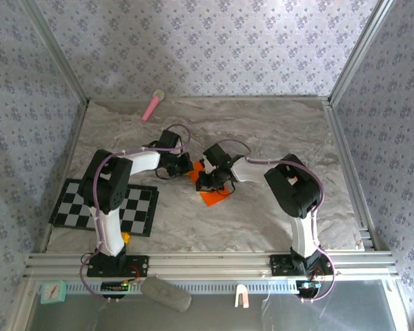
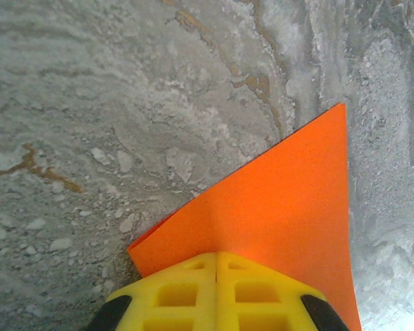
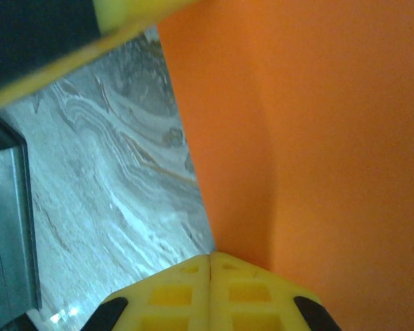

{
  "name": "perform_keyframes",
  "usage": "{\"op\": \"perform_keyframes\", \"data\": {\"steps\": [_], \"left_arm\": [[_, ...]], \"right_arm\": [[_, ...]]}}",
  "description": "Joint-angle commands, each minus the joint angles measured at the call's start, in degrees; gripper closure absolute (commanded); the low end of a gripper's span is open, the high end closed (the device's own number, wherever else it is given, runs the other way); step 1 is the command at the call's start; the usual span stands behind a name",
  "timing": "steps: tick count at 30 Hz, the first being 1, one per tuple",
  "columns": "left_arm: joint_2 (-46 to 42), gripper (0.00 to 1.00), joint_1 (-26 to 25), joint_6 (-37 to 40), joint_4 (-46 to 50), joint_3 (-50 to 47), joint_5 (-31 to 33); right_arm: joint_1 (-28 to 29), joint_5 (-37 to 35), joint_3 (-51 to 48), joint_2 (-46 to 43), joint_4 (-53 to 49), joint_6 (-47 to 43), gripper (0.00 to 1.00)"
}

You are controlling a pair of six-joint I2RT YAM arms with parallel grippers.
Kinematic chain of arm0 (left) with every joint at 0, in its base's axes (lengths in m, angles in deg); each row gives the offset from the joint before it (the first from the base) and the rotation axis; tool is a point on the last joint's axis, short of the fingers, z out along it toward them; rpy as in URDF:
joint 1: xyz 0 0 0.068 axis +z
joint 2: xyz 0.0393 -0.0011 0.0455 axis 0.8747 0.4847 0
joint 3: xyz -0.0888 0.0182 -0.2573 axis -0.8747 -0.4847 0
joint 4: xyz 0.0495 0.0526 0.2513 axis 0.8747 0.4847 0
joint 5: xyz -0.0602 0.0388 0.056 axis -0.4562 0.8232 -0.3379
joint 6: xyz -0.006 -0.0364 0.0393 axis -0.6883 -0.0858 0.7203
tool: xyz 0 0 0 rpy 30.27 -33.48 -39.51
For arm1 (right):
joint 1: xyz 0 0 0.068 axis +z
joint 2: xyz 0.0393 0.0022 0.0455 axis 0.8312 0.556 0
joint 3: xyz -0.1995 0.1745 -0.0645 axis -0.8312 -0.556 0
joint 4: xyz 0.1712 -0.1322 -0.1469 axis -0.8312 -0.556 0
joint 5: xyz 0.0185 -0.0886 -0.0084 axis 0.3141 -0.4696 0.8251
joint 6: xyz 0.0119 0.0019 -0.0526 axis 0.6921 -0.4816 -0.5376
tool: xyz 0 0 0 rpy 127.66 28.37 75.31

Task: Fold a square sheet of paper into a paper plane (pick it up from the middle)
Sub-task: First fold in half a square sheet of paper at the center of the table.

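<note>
I had both end effectors on the thin, bright orange sheet of paper [image 1: 211,195], which lay near the middle of the grey marbled desk [image 1: 276,131]. From above, the left end effector [image 1: 180,165] and the right end effector [image 1: 214,181] stood close together over it, and the sheet showed mostly on their near side.

On the left wrist camera the left end effector [image 2: 216,258] had its yellow fingers [image 2: 183,293] pressed together with no gap. The paper [image 2: 283,207] ran out from under the tips to a sharp corner, its edge lifted off the stone over a thin shadow. On the right wrist camera the right end effector [image 3: 210,258] was clamped the same way at the sheet's edge. There the paper [image 3: 331,138] rose beside it with a soft bend down its length. I read both as pinching the sheet.

I saw no dart shape, so I judged this an early fold with the sheet held partly raised.

The next move would call for the left arm holding still while the right arm moved along the sheet, so the thin paper neither stretched nor slipped. The raised part would then need laying edge to edge and pressing flat into a crease.

The pink stick [image 1: 152,105] and the black-and-white checkered mat [image 1: 76,207] lay well apart from the work.
</note>
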Motion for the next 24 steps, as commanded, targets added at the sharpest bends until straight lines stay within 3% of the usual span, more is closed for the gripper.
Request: {"op": "perform_keyframes", "data": {"steps": [1,18,24], "left_arm": [[3.0,0.97,0.8,0.5,4.8,-1.2,5.0],[2.8,0.96,1.2,3.5,4.4,0.1,2.8],[-2.1,0.85,1.0,4.9,4.7,3.4,-2.0]], "right_arm": [[0.6,2.7,-4.2,-2.0,-4.6,-0.6,0.98],[3.6,1.5,-16.3,-11.1,-5.5,-1.5,0.96],[2.4,-5.7,-13.0,-18.9,-4.8,-1.5,0.90]]}}
